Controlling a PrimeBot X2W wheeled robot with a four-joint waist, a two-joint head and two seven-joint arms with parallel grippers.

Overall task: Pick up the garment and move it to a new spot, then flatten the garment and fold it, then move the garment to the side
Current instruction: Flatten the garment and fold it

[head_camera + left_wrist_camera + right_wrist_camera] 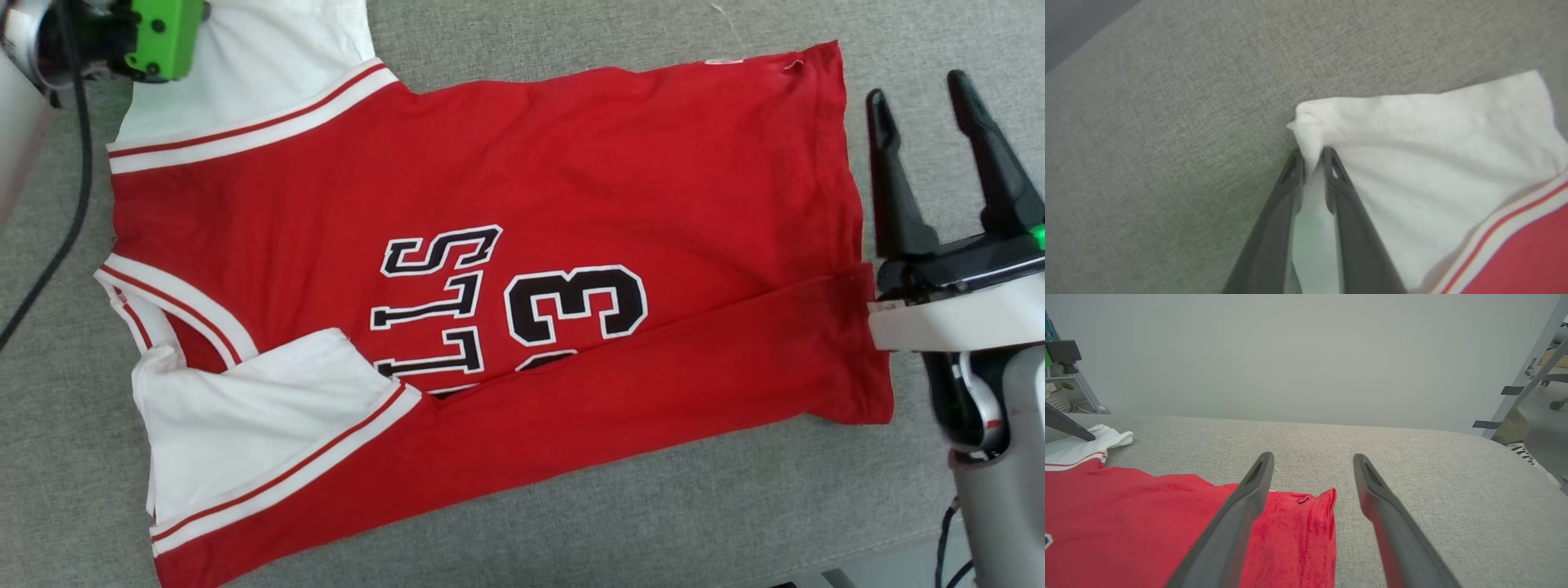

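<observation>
Bulls jersey (571, 204) spread on grey upholstery (571, 523), its hem just beside the open, empty right pincer (918, 86). Left pincer (1312, 157) pinches only a corner of the white sleeve (1412, 134) at its tips; a tug could slip it free.

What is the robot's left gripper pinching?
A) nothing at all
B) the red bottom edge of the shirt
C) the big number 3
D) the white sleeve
D: the left gripper is pinched shut on the bunched corner of the white sleeve of the garment.
</observation>
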